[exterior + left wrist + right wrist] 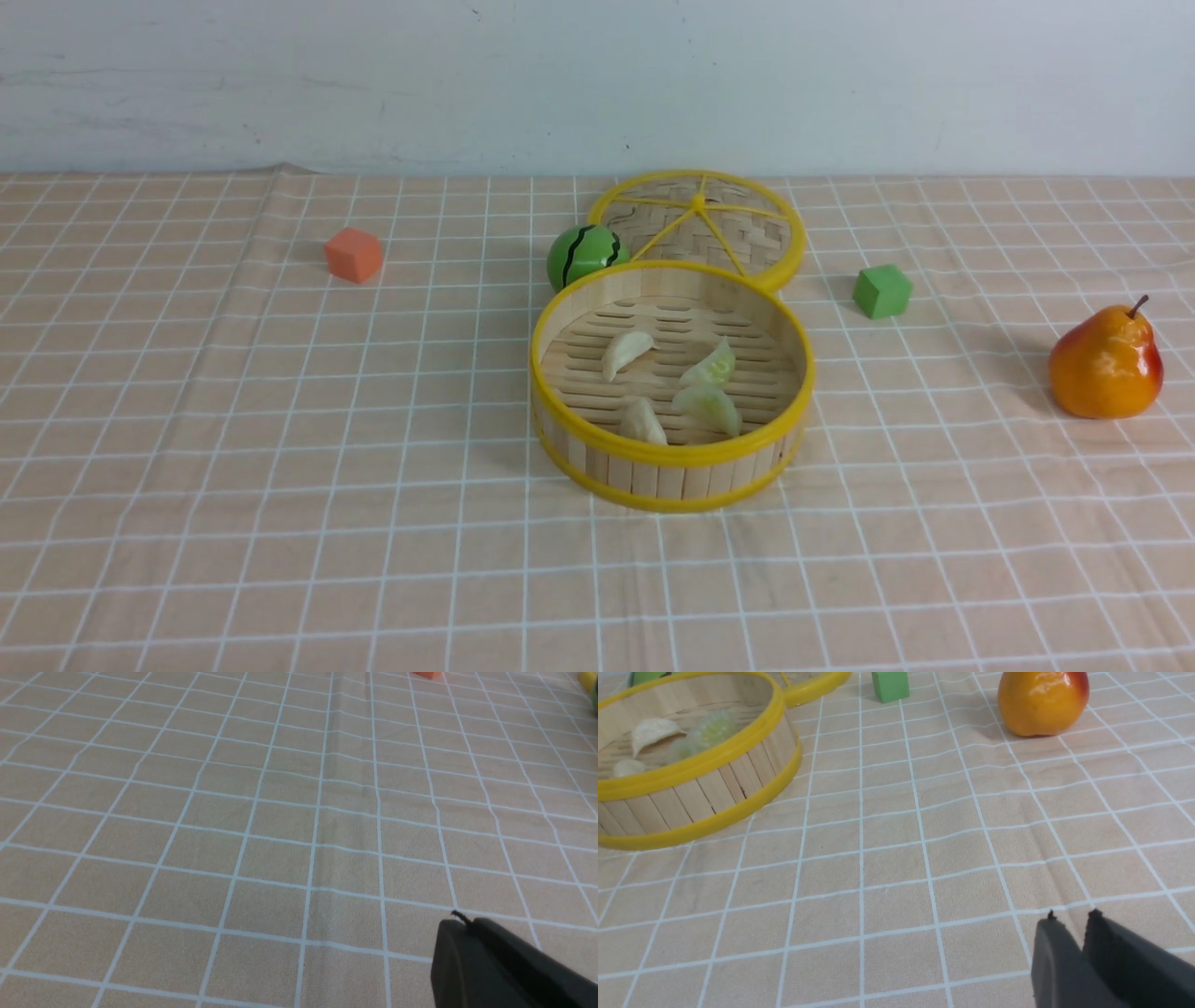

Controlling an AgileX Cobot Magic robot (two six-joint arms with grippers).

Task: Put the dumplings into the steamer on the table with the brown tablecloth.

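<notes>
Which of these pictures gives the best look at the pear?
The right wrist view: the pear appears large and glossy there, though its top is cut off. The front view shows the whole pear, stem included, but smaller, at the table's right. The left wrist view misses it entirely.

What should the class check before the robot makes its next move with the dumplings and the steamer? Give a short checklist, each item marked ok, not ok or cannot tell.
1. All four dumplings inside the steamer: ok, two cream and two green lie on its slat floor.
2. No dumpling left on the tablecloth: ok in the three views.
3. Left gripper empty: ok, shut with nothing between the jaws.
4. Right gripper empty: ok, a narrow gap, nothing in it.
5. Both grippers away from the steamer: ok, neither shows in the front view.
6. Lid on the steamer: not ok, it lies behind it on the cloth.
</notes>
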